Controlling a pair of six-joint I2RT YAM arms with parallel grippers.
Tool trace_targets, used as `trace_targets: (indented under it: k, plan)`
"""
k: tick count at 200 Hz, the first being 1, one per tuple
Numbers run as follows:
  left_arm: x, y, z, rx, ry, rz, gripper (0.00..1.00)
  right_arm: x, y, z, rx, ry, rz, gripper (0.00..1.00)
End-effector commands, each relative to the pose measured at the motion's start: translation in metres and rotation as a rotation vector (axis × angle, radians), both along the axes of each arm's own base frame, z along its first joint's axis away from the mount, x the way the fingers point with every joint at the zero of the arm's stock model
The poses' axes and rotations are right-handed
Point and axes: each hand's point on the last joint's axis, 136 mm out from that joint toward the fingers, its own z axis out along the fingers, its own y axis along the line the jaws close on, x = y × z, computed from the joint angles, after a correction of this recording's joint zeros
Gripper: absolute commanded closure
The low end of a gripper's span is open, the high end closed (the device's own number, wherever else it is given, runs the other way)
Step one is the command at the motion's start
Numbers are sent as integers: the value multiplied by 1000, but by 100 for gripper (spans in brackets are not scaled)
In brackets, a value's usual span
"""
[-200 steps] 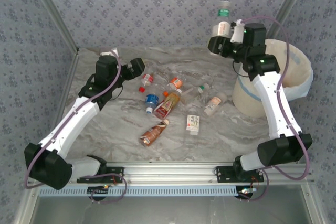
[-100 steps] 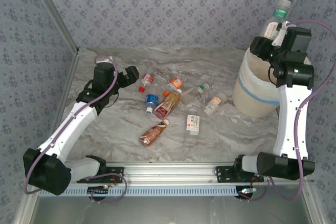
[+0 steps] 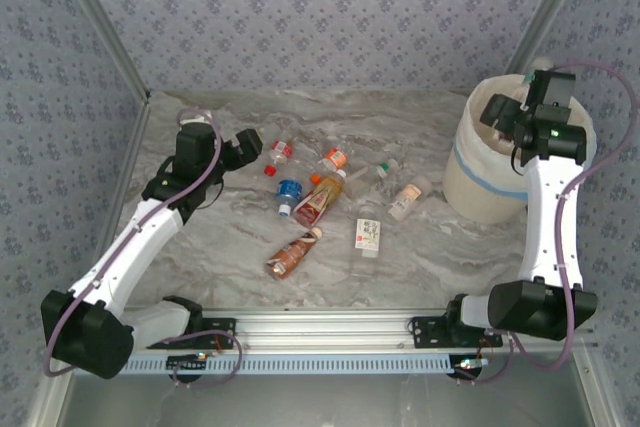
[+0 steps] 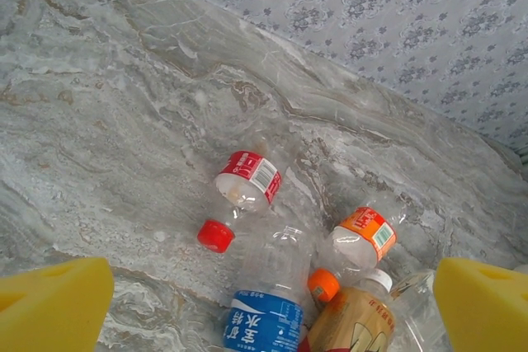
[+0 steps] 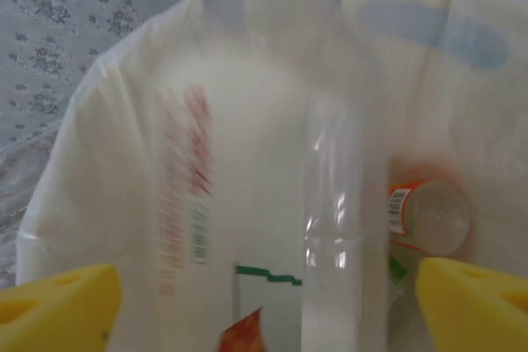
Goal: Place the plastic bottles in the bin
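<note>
Several plastic bottles lie mid-table: a red-capped one (image 3: 277,157), an orange-labelled one (image 3: 333,159), a blue-labelled one (image 3: 288,193), a golden one (image 3: 318,199), a brown one (image 3: 293,255) and others. My left gripper (image 3: 245,144) hovers open just left of them; its wrist view looks down on the red-capped bottle (image 4: 243,191) and the blue-labelled bottle (image 4: 264,315). My right gripper (image 3: 510,119) is over the bin (image 3: 495,187), open. A blurred green-capped bottle (image 5: 264,162) sits loose between its spread pads, above the bin's bag (image 5: 99,171).
An orange-labelled bottle (image 5: 429,220) lies inside the bin. The bin stands at the table's far right corner, close to the patterned wall. Bare marble lies left and in front of the bottle cluster. A metal rail runs along the near edge.
The right arm swung its green-capped bottle right and down to the bin's mouth, and its fingers now stand apart from it. The left gripper crept slightly left and down.
</note>
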Motion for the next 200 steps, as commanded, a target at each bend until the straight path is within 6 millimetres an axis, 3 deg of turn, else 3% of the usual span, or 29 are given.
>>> trace_targets:
  k: [1, 22, 87, 121, 145, 158, 177, 200]
  plan:
    - [-2, 5, 2, 9, -3, 12, 1, -5, 16, 15, 52, -92, 58, 0]
    - [-1, 3, 2, 2, 0, 9, 0, -4, 47, 35, 132, -218, 202, 0]
    - [1, -1, -4, -14, 16, 0, 0, -20, 100, 86, 331, -410, 409, 0]
    - [0, -1, -10, -14, 40, 2, 1, -22, 124, 99, 422, -488, 491, 0]
    - [-2, 0, -15, -10, 63, 5, 1, -19, 145, 97, 517, -472, 545, 0]
    - [-3, 1, -19, -10, 76, 12, 1, -18, 169, 93, 546, -443, 603, 0]
    - [-5, 2, -26, -9, 94, 20, 1, -15, 194, 70, 485, -356, 600, 0]
    - [-7, 3, -30, -9, 109, 23, 1, -6, 198, 38, 361, -259, 493, 0]
